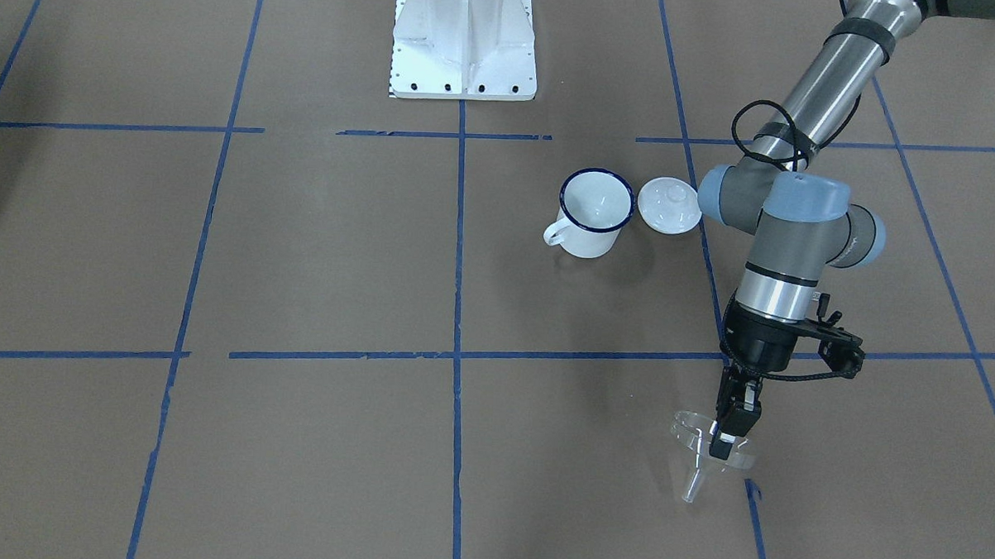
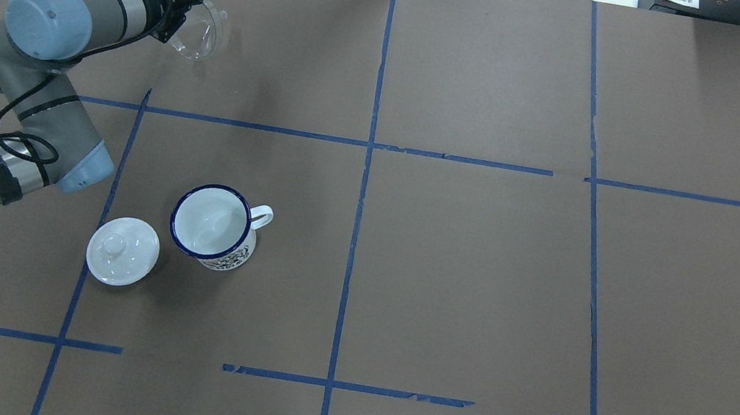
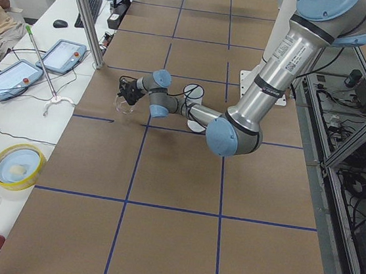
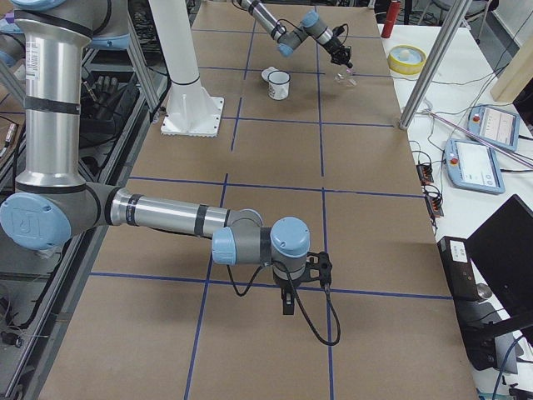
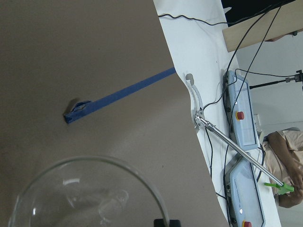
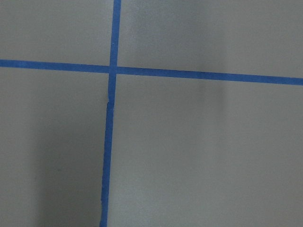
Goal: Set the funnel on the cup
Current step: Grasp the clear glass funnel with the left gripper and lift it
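The funnel (image 1: 694,456) is pinched by its rim in the left end effector (image 1: 724,443), spout down; the grasp looks done; next, carry it to the cup (image 1: 597,202), well apart from that end effector toward the robot's base, spout centred.

The clear funnel (image 5: 90,198) fills the lower left of the view. Its round rim runs right up to the left gripper (image 5: 166,222), whose dark tips barely show at the bottom edge. Ahead of the gripper, a blue tape strip (image 5: 123,92) ends on brown paper (image 5: 71,52). Beyond the paper's edge lie two grey pendants (image 5: 241,118) and a metal rod (image 5: 232,142).
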Robot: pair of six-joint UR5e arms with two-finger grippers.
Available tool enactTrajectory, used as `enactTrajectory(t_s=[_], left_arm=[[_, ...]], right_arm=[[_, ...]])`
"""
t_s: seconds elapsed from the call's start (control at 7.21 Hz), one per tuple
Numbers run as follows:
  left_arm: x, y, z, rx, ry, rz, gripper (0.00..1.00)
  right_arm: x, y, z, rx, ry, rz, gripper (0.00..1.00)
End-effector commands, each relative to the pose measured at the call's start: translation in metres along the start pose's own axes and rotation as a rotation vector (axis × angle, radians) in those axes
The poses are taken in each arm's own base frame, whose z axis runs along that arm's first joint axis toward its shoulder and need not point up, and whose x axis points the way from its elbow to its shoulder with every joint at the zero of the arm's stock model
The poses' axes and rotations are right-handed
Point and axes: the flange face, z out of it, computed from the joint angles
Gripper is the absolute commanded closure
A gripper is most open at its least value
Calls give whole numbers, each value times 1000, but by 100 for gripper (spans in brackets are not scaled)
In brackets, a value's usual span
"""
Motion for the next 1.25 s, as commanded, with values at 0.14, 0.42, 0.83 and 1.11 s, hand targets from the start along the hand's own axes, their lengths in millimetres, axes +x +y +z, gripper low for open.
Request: enactTrajectory(t_s=[0.14,0.42,0.83,1.11], left_arm=[[86,13,-63,-141,53,-11,100],[148,39,-153,-208,-31,2,100],[172,75,-262,-201,-266,192,100],[150,130,-282,-234,-530,335,100]], right_arm=[[0,0,-1,1,0,-1,0],[0,0,0,0,0,0,0],[0,0,0,0,0,0,0],[0,0,-1,1,0,-1,0]])
